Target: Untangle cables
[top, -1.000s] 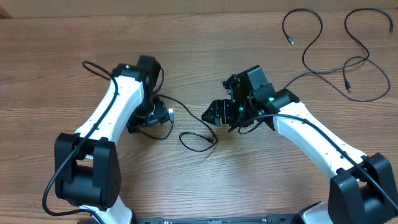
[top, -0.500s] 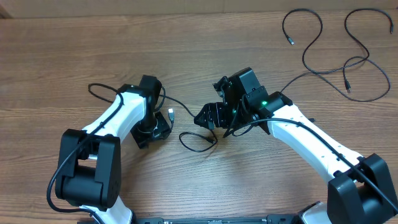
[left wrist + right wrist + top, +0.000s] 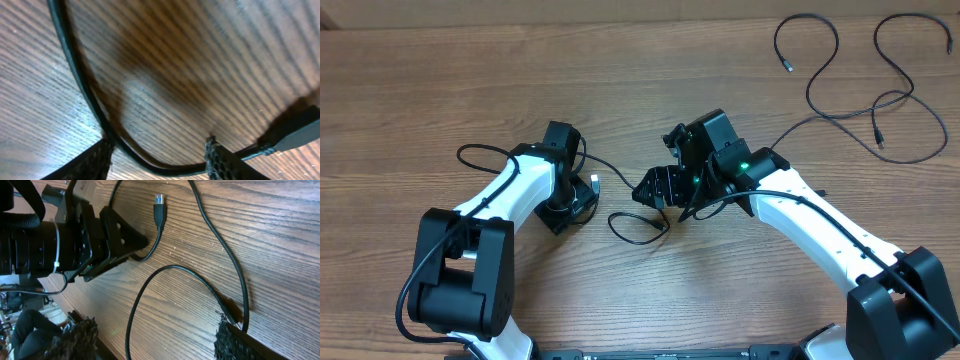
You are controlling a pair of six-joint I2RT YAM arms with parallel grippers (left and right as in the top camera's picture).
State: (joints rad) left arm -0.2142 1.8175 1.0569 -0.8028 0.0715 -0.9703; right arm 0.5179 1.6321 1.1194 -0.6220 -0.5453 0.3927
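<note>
You are narrowing left end effector [image 3: 157, 161], now down on cable [image 3: 76, 62], jaws still apart astride it; right end effector [image 3: 155, 340] hanging open over loop [image 3: 170, 266]. Grasp nearing.

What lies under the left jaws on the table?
A thin black cable curves over the wooden table between the open left jaws, a plug to one side. Overhead, the left arm hides this stretch.

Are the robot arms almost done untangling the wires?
Partly. Done: some cables lie spread out at the far right. In hand: the left gripper and right gripper, both open, are at the looped cable in the middle. Left: pulling that loop straight.
</note>
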